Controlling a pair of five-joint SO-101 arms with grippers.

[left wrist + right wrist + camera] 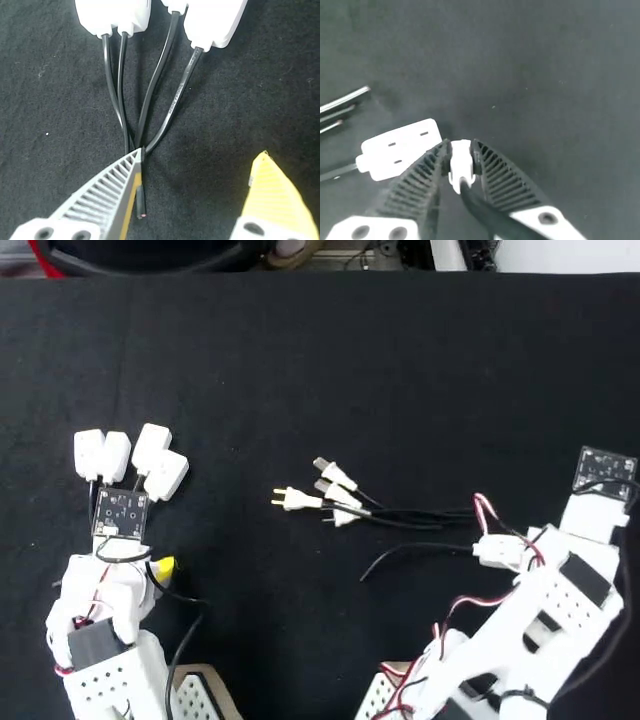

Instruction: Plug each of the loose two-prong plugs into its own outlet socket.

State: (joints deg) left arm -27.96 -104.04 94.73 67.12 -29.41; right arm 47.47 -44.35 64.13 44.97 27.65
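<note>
Plugs [335, 477] mid-table, sockets [152, 445] well apart leftward, open cloth [230, 485] between

Four white outlet sockets [130, 462] cluster on the black desk [400, 360], just ahead of the left arm [105, 630]. Four white two-prong plugs [325, 492] lie mid-desk, black cords [420, 512] trailing toward the right arm [530, 620].
</note>
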